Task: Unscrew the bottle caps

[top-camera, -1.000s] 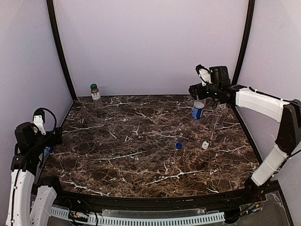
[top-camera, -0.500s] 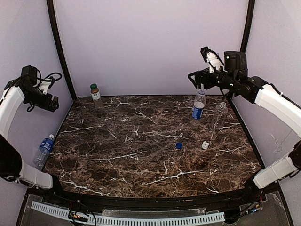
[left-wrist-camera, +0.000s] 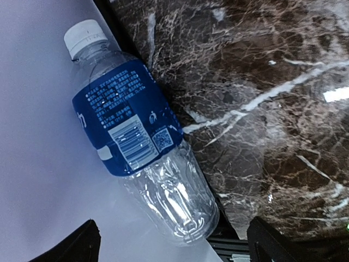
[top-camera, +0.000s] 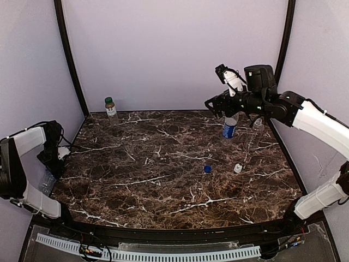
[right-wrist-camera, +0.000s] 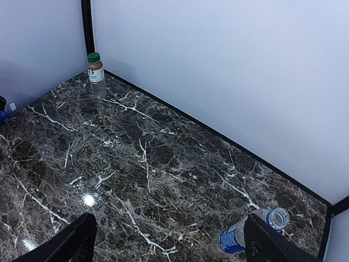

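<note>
Left wrist cam: the left gripper (left-wrist-camera: 177, 245) is spread wide with nothing in it, just the two fingertips poking in at the bottom corners. Straight ahead of it, base end nearest the fingers, a capped blue-label bottle (left-wrist-camera: 133, 128) lies on its side, wedged between the pale wall (left-wrist-camera: 32, 164) and the edge of the marble table (left-wrist-camera: 262, 109). Its long axis runs diagonally away from the gripper, with the white cap (left-wrist-camera: 84, 38) at the far end.

If it were me, I'd close across the label, square to that axis. The bare lower half looks thin and would probably squash. Then stand it on the table, cap up.

The right gripper (right-wrist-camera: 169, 240) is open and empty too, hanging above an uncapped bottle (right-wrist-camera: 245, 233). The brown bottle (right-wrist-camera: 96, 73) sits way off in the far corner, with its cap on.
</note>
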`<move>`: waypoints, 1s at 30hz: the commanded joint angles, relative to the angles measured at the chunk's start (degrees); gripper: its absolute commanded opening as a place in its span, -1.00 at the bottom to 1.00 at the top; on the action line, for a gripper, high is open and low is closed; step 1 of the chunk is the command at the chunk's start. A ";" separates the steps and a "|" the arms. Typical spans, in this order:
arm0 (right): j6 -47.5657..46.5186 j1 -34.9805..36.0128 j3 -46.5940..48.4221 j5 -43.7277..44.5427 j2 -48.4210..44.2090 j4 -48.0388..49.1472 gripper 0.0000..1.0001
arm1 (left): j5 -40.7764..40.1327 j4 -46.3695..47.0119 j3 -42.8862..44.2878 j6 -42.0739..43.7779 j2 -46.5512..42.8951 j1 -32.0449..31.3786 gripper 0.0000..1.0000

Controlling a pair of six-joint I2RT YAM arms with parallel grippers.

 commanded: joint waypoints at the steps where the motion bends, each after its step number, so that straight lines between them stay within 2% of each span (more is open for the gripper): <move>1: 0.72 1.08 -0.91 2.85 -1.09 -0.35 0.84 | -8.15 14.14 -7.99 1.88 0.73 0.29 0.87; 8: 0.63 1.31 -0.49 2.80 0.06 -0.74 0.84 | -14.18 27.58 -15.56 4.38 4.28 0.73 0.86; 12: 0.55 1.42 -0.56 2.73 0.42 -0.74 0.84 | -14.44 30.72 -17.11 4.80 7.97 1.34 0.81; 20: -0.06 1.61 -0.55 2.50 0.56 -0.80 0.85 | -19.93 40.71 -20.84 9.71 12.36 1.74 0.78; 22: -0.31 1.61 -0.56 2.52 0.66 -0.68 0.85 | -17.82 38.97 -20.66 7.93 12.14 1.69 0.69; 27: -0.35 1.70 -0.40 2.15 1.06 -0.76 0.85 | -13.68 34.28 -19.52 5.45 10.52 1.74 0.11; 30: -0.34 1.79 -0.46 2.22 1.06 -0.76 0.85 | -11.81 32.02 -18.67 4.58 8.54 1.73 -0.06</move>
